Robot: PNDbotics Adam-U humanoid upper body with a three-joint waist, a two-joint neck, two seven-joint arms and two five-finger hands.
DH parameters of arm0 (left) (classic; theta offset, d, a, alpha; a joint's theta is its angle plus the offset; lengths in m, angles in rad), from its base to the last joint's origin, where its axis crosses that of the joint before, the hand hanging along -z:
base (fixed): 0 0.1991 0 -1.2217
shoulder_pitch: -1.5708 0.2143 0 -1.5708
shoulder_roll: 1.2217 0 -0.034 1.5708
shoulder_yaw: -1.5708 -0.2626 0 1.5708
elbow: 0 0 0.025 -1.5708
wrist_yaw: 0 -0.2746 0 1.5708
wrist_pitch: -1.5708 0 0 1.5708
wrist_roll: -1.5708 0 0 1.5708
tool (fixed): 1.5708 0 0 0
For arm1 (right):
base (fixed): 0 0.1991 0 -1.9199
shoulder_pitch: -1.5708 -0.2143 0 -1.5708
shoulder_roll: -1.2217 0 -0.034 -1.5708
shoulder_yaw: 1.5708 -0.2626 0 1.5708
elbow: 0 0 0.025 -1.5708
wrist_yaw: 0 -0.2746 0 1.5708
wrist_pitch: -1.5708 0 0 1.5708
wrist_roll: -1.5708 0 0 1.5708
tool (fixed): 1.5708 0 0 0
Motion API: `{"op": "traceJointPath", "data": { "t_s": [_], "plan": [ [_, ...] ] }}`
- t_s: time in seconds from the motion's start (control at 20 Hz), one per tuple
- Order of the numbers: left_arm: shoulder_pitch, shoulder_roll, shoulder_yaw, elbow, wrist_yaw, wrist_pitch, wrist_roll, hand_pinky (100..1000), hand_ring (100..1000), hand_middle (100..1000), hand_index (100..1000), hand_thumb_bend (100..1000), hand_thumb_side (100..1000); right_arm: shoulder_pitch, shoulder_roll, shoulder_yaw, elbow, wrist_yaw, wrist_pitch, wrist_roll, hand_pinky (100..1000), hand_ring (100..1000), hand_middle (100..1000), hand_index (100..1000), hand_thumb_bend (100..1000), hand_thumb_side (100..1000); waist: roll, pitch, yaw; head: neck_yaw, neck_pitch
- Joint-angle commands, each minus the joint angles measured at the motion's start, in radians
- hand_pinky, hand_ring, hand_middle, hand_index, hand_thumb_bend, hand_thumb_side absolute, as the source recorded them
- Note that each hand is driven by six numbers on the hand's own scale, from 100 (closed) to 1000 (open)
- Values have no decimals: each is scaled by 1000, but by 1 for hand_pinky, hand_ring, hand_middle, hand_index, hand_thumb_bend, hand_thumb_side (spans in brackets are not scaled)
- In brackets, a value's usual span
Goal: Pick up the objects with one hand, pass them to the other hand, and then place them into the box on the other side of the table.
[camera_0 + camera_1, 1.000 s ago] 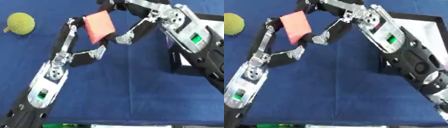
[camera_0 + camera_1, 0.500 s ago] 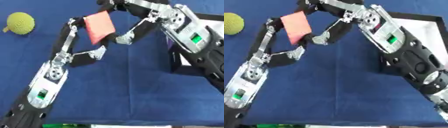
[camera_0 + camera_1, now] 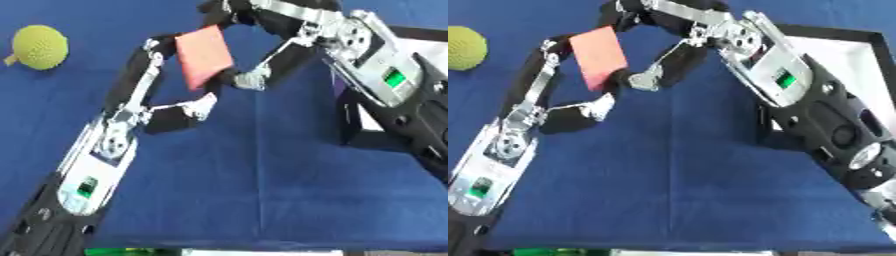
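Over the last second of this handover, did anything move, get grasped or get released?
Nothing visibly changed. The red block is held up between the left hand and the right hand as before, the yellow-green ball lies in the same spot on the blue table, and the box has not shifted.

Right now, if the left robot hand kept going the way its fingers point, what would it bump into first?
The left robot hand points up and away, already touching the flat red-pink block. Just past that, it would probably meet the right robot hand, though depth is hard to judge.
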Motion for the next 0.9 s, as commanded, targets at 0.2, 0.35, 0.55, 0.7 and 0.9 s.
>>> {"op": "traceJointPath", "data": {
  "t_s": [0.2, 0.35, 0.55, 0.7, 0.9],
  "plan": [
    [-36, -31, -19, -34, -25, 23, -21, 863, 680, 564, 879, 246, 397, -13, 9, 25, -25, -18, -4, 14, 886, 1000, 626, 649, 100, 123, 4, -20, -2, -1, -10],
    [-36, -31, -20, -36, -37, 24, -32, 864, 686, 567, 880, 259, 356, -14, 9, 24, -26, -20, -2, 15, 886, 1000, 626, 650, 100, 123, 5, -19, -3, -1, -9],
    [-36, -31, -21, -36, -52, 20, -48, 866, 691, 568, 881, 213, 171, -14, 9, 23, -26, -23, 4, 15, 887, 1000, 628, 652, 100, 119, 5, -19, -3, -2, -8],
    [-35, -32, -21, -33, -62, 20, -69, 872, 700, 574, 890, 229, 136, -15, 9, 21, -28, -29, 10, 12, 887, 1000, 628, 652, 100, 117, 5, -19, -4, -2, -7],
    [-33, -32, -17, -25, -82, 33, -86, 874, 707, 577, 892, 313, 237, -15, 9, 20, -32, -38, 17, 11, 889, 1000, 630, 654, 100, 112, 5, -19, -4, -1, -7]
  ]
}}
